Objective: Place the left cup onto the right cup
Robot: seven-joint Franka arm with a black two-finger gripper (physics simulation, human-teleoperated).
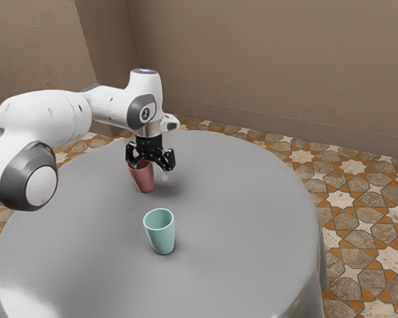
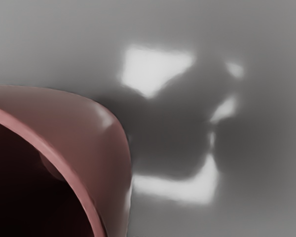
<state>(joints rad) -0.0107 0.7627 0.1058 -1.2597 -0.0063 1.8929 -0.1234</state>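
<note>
So, the grasp step: my gripper (image 1: 150, 162) is right down at the rim of the dusty-pink tapered plastic cup (image 1: 143, 179), which looks like it's standing upright on the round grey bench (image 1: 252, 218), over on the side nearest my arm. Honestly I can't tell from here whether the gripper is actually closed on the cup or just sitting around its top, so I'm not going to claim I've got it.

From the wrist camera the pink cup's rim and dark inside (image 2: 89, 128) sit right under my hand, off to one side and not centred, with the shiny grey bench surface (image 2: 49, 44) and my hand's own shadow beyond it. My read is that I'm lined up on the wall of the cup, not over its middle.

The other one, the teal tapered plastic cup (image 1: 160, 233), is standing mouth up and well apart from the pink one, closer to the exterior camera and a touch toward the exterior view's right. Nothing's in it or on it yet, so the stacking is all still to do.

What's next, as I see it: make sure the grip on the pink cup is firm, lift straight up until its base clears the teal rim, carry it across, centre it over the teal mouth and lower it gently. Both cups are tapered, so it should nest if I'm centred. Off-centre, I'd probably knock the teal one over.
</note>
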